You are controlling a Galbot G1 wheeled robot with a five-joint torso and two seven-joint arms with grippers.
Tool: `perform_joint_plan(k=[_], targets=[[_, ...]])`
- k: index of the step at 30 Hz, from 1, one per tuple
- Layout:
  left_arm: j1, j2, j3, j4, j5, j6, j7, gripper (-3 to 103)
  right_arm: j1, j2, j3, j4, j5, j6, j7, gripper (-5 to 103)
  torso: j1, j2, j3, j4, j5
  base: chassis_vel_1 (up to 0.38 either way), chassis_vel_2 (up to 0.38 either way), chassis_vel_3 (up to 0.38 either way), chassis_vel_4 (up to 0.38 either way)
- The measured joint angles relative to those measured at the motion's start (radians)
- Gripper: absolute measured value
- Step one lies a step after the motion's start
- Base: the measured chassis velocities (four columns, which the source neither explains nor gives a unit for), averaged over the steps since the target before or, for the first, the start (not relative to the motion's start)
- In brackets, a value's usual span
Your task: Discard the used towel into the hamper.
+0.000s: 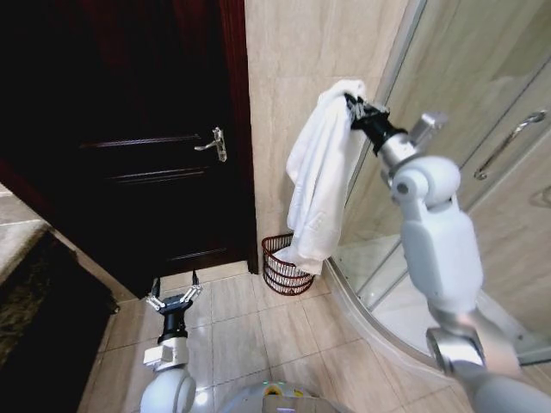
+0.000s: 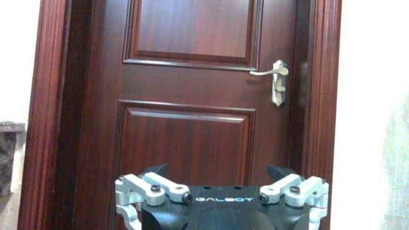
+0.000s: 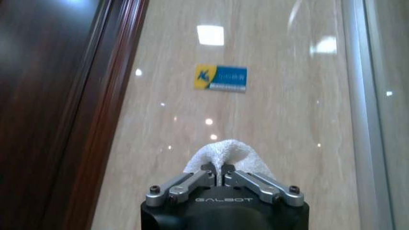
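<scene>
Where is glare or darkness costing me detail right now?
Head view: the dark wooden door is nearly black, the white terry towel bright in the right pincer. Right wrist view: light spots glare on the glossy beige wall tile. Left wrist view: evenly lit.

Bathroom corner. Ahead of the lowered left claw [image 1: 173, 298]: dark reddish-brown panelled wooden door [image 2: 191, 120] in matching frame, silver lever handle [image 2: 273, 79] on long backplate toward the latch side. Beneath that claw: beige floor tiles [image 1: 232, 331] with pale grout. Beyond the raised right claw [image 3: 216, 173]: glossy beige stone-look wall [image 3: 268, 124] with ceiling-light reflections and a small yellow-and-blue sticker [image 3: 221, 78]. To that claw's right: curved glass shower enclosure [image 1: 465, 95], metal frame, bar handle [image 1: 510, 142], raised white threshold [image 1: 379, 340].
</scene>
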Motion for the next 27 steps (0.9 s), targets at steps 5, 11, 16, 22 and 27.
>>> perform_joint_plan(k=[5,11,16,22,27], targets=[[0.012,-0.015,-0.005,-0.007,0.002,-0.013,0.000,100,0.087,-0.016,-0.023,-0.069,0.015,0.001,-0.014,3,0.000,0.000,0.000,-0.0001,0.0002,0.000,0.000,0.000,0.000],[0.009,-0.021,-0.008,-0.009,0.003,-0.020,-0.001,100,0.193,-0.005,-0.063,-0.167,0.018,0.010,-0.027,3,0.000,0.000,0.000,0.0000,0.0005,0.000,0.000,0.000,0.000],[-0.003,-0.023,-0.009,-0.013,0.000,-0.012,-0.004,100,0.302,0.020,-0.102,-0.246,0.016,0.016,-0.031,3,0.000,0.000,0.000,0.0002,-0.0003,0.000,0.000,0.000,0.000],[-0.010,-0.020,-0.011,-0.014,-0.006,-0.006,-0.005,100,0.375,0.053,-0.140,-0.297,0.010,0.016,-0.027,3,0.000,0.000,0.000,0.0001,0.0000,0.000,0.000,0.000,0.000],[-0.017,-0.014,-0.012,-0.014,-0.013,-0.003,-0.005,100,0.379,0.071,-0.160,-0.304,0.006,0.015,-0.023,3,0.000,0.000,0.000,0.0000,0.0001,0.000,0.000,0.000,0.000]])
